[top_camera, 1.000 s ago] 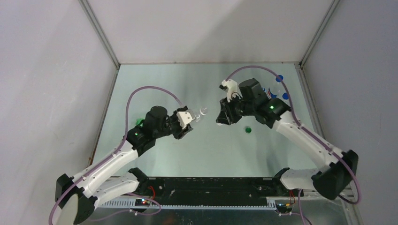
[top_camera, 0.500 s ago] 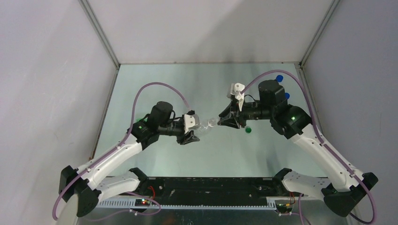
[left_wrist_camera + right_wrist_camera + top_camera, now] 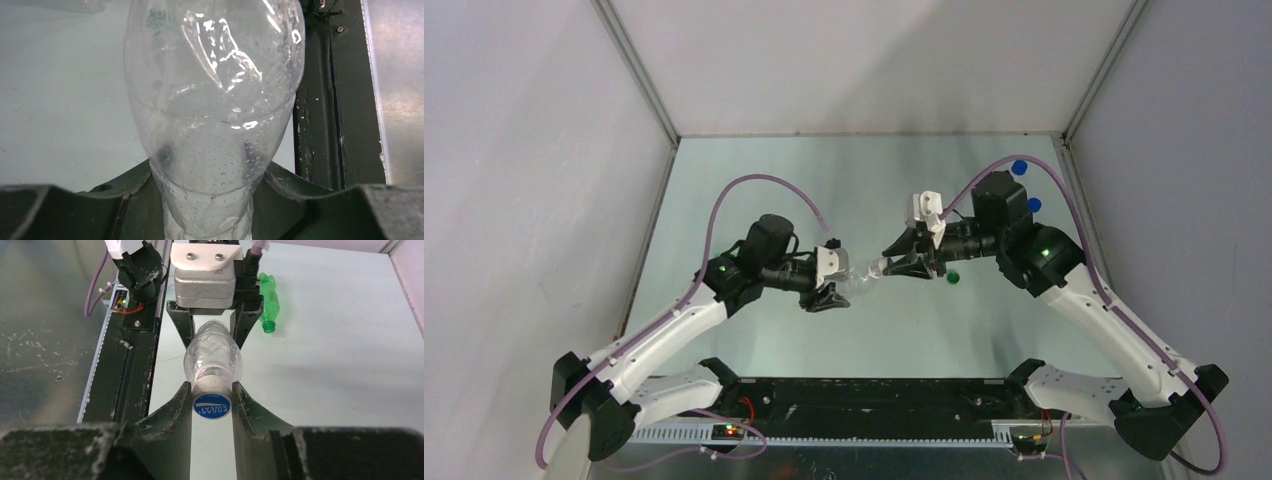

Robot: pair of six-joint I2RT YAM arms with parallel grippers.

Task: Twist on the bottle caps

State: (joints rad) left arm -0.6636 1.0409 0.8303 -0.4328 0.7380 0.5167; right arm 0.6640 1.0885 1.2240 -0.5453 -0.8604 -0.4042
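- Bottle (image 3: 212, 352) looks light and crushy to us; left pincer (image 3: 836, 281) is clenched on its body.
- Right pincer (image 3: 211, 391) pinches white cap (image 3: 212, 406) by its rim, at the neck.

A flat, pale grey-green matte counter (image 3: 764, 155) formed the floor of the enclosure. Three plain off-white panel walls closed it in: a back wall (image 3: 864, 60), a left wall (image 3: 514, 200) and a right wall (image 3: 1194, 180). In the overhead view the side walls leaned outward. Slim silver metal corner posts (image 3: 636, 72) ran along the joins between the back wall and the sides. Along the near edge lay a black metal rail (image 3: 874, 398). Just outside it sat a slotted silver metal strip (image 3: 874, 436), perhaps a cable duct. In the right wrist view, a dull grey metal sheet (image 3: 40, 340) beside the rail bore fine scratches. The light was soft and even, leaving only faint shadows on the counter.
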